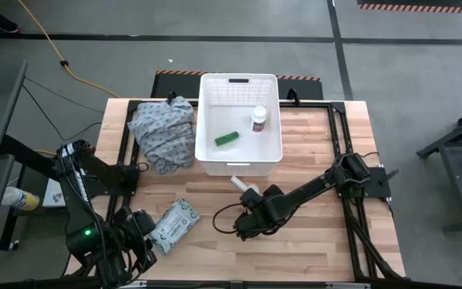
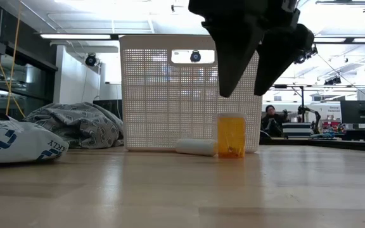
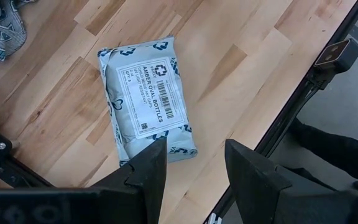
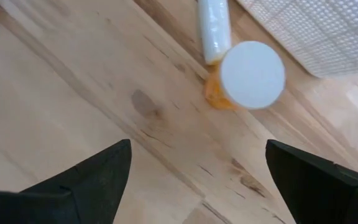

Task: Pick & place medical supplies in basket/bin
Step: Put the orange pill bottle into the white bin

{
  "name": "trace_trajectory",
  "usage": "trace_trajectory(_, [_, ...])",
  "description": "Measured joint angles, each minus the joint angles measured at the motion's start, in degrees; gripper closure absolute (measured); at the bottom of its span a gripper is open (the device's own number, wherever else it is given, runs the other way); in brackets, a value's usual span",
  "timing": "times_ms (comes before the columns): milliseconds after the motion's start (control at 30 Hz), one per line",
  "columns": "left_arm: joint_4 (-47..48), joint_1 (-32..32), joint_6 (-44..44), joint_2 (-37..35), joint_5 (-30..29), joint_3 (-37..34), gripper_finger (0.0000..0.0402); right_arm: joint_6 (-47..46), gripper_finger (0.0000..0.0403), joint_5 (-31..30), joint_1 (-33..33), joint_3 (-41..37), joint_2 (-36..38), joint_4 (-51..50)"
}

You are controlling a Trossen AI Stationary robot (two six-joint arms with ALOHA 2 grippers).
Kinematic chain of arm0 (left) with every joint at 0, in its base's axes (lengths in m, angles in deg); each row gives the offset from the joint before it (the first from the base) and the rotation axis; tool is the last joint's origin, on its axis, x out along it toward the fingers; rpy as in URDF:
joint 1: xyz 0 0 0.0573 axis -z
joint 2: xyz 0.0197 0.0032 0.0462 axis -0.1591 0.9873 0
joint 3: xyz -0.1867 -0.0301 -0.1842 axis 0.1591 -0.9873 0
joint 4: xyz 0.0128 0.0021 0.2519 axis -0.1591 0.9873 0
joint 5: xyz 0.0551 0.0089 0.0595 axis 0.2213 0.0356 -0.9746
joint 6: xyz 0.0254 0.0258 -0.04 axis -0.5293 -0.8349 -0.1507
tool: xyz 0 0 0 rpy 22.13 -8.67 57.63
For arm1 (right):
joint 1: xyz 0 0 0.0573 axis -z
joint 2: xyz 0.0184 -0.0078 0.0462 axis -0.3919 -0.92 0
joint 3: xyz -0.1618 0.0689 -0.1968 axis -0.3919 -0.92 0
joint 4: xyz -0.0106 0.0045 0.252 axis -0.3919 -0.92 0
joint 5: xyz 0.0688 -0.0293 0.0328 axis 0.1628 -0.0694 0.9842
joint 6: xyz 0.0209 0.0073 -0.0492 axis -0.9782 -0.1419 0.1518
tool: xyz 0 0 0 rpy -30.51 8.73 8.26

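- the large white perforated plastic bin [image 1: 239, 160] stood at the table's far middle, holding a white pill bottle [image 1: 258, 119] and a green stick-shaped box [image 1: 226, 139].
- a small orange vial with a white cap [image 4: 246, 78] stood upright on the wooden table [image 1: 335, 233] just in front of the bin, touching a white tube [image 4: 212, 28] lying beside it.
- the right gripper [image 4: 197, 177] hung above the vial, fingers spread wide, gripping nothing.
- the flat pale green-white soft packet [image 3: 148, 99] lay near the table's front left.
- the left gripper [image 3: 194, 168] hovered over the packet's edge, fingers apart, empty.
- a crumpled grey-blue patterned cloth [image 1: 163, 132] lay left of the bin.
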Motion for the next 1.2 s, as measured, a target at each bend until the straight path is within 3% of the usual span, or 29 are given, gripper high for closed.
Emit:
trace_trajectory(800, [-0.02,0.0,0.02,0.02,0.0,0.0,0.0206,0.09,0.0043,-2.2,2.8,0.01,-0.36,-1.02])
trace_trajectory(1200, [0.19,0.0,-0.96,0.02,0.0,0.0,0.0206,-2.76,0.0043,3.3,4.05,-9.81,-0.85,5.39])
